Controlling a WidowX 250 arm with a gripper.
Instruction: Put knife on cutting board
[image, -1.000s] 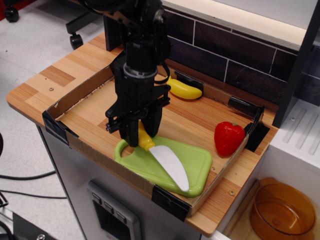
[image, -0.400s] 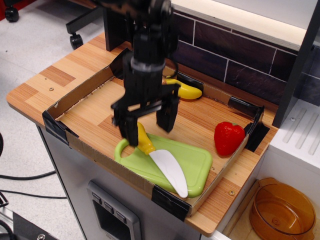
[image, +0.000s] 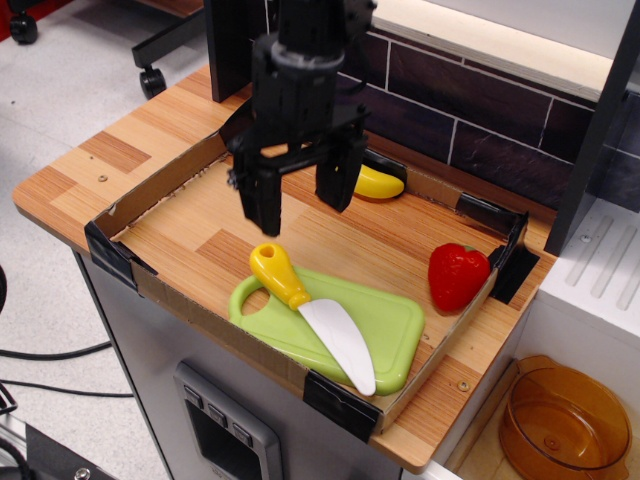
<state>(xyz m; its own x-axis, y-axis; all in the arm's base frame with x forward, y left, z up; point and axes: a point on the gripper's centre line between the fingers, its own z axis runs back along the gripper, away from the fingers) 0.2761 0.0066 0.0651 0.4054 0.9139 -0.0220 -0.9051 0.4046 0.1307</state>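
The gripper (image: 297, 198) had let go and risen, its jaws spread wide and empty, well above the knife (image: 315, 315). The knife lay across the cutting board (image: 390, 325), handle near the board's hole, so the placing looked done. The arm hung vertical over the board's far side.

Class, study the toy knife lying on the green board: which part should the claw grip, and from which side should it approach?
Grip the knife by its rounded yellow handle, coming straight down from above with the open claw closing across it. The handle is thicker than the flat blade and overhangs the cutting board, probably easiest.
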